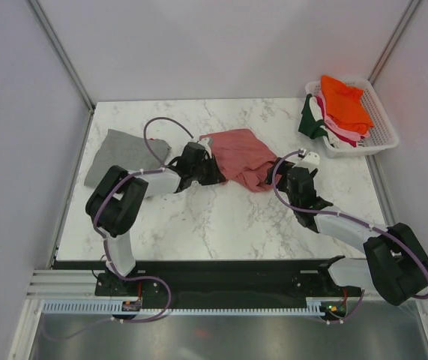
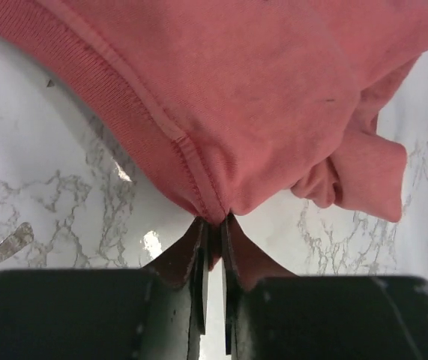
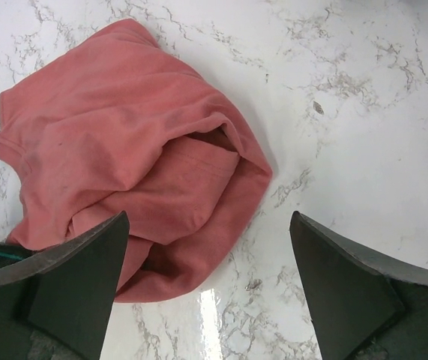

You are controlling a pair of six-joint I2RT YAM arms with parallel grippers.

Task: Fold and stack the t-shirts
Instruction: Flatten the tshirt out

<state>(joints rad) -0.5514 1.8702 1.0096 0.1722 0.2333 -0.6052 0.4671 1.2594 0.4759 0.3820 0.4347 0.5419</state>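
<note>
The salmon-pink t-shirt [image 3: 124, 150] is a crumpled lump on the marble bench [image 1: 221, 217], nowhere near flat, and part of it is rolled under itself on the side facing the right tool [image 3: 208, 225]. That tool is spread wide with nothing in it, and the bunched end of the shirt sits just ahead of its fingers and partly between them. On the other side, the left tool [image 2: 214, 225] is pinched closed on the ribbed edge band (collar or hem, can't tell which), right at its very tips.

What I'd worry about:

- **Shallow pinch:** the left bite looks thin, so a sharp tug could pop the band out and the shirt just flops back down.
- **Grabbing a wad:** if the right tool closes where it hangs now, I reckon it catches several layers at once rather than one clean edge. Pulling apart would then stretch a wad instead of opening the shirt.
- **Dragging sideways:** a lopsided pull could slide the whole thing toward the grey t-shirt [image 1: 116, 154], which lies just behind the left tool.

The white basket [image 1: 382, 135] of other tees is well off beyond the right tool, so no trouble there.
</note>
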